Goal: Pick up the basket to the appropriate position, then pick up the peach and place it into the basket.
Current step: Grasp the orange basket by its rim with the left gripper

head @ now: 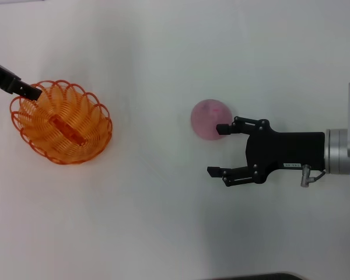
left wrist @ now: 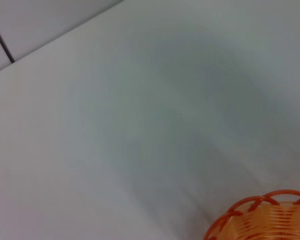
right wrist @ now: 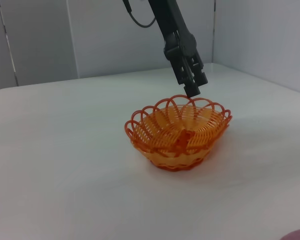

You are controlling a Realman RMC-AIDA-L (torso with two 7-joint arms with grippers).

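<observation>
Jaws: right gripper [head: 219,149] spread wide, one finger touching peach [head: 209,119] at 12 o'clock; left gripper [right wrist: 193,82] pinches basket [head: 63,122] rim. Peach looks light, round, may roll; grab across middle.

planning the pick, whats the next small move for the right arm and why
Probably shift the right gripper sideways until the peach sits between its open jaws. Only one jaw reaches the peach now. The left gripper is at the basket rim.
</observation>
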